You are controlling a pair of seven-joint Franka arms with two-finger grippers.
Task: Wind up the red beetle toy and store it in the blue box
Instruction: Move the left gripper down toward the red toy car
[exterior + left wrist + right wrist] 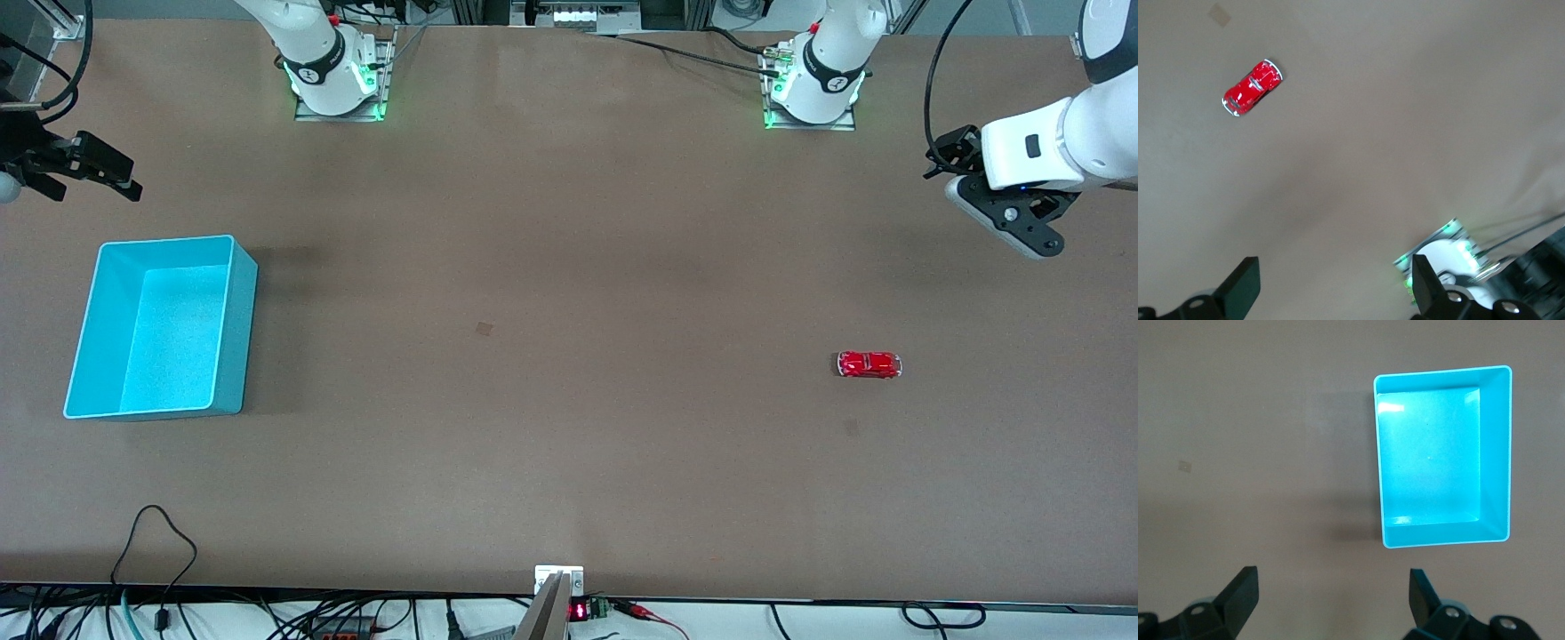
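Note:
The red beetle toy [869,364] stands on its wheels on the brown table toward the left arm's end; it also shows in the left wrist view [1253,87]. The blue box [233,329] stands open and empty toward the right arm's end, and shows in the right wrist view [1495,453]. My left gripper [944,156] hangs open and empty in the air at the table's left-arm end, apart from the toy [1333,283]. My right gripper [132,180] hangs open and empty over the table's right-arm end, beside the box [1331,590].
The left arm's base [813,84] and the right arm's base [338,76] stand along the table's edge farthest from the front camera. Cables [156,542] and a small device [558,591] lie at the edge nearest that camera. A small mark [484,328] is on the tabletop.

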